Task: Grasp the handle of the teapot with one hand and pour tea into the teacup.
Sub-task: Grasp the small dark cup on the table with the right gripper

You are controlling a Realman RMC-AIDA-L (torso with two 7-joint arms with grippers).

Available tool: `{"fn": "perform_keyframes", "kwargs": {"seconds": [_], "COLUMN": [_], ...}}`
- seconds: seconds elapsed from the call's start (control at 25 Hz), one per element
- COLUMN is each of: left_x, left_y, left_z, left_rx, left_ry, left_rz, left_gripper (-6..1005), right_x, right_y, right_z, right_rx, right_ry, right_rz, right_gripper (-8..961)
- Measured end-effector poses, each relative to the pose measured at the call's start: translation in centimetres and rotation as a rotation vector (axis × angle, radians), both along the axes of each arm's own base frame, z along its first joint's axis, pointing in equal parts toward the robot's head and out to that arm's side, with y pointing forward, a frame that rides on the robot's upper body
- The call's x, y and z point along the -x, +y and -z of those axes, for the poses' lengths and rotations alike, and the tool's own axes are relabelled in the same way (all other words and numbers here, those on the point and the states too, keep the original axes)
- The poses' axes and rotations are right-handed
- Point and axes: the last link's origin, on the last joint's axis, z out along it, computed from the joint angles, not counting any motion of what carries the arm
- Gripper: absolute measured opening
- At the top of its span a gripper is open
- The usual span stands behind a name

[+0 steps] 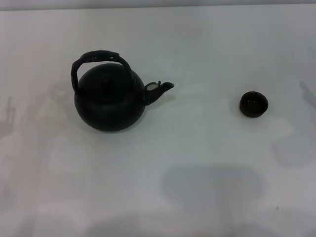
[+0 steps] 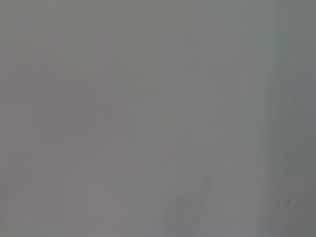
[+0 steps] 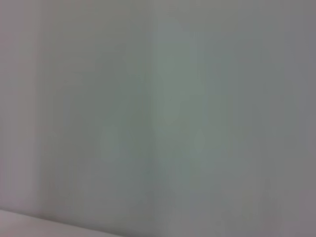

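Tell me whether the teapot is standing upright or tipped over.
Upright. The teapot sits on its base on the table, its handle arching over the top.

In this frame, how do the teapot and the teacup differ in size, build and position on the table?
Size: the teapot is far bigger than the teacup.
Build: the teapot carries an arched handle and a spout pointing toward the teacup; the teacup is a plain handleless bowl.
Position: the teapot stands on the robot's left, the teacup well apart on its right.
Both are dark, upright and untouched on the white table; neither tool is in view.
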Motion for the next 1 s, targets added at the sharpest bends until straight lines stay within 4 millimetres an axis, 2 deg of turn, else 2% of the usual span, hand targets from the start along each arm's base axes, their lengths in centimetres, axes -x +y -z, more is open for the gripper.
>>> {"fn": "perform_keyframes", "kwargs": {"seconds": [1.0], "left_x": [-0.21], "left_y": [0.50], "left_z": [0.12], "left_rx": [0.004], "left_ry": [0.000], "left_rz": [0.006], "left_gripper": [500], "right_x": [0.44], "right_y": [0.83], "right_z": [0.32], "right_rx": [0.052], "right_ry": [-0.043], "right_rz": [-0.032], "right_gripper": [831]}}
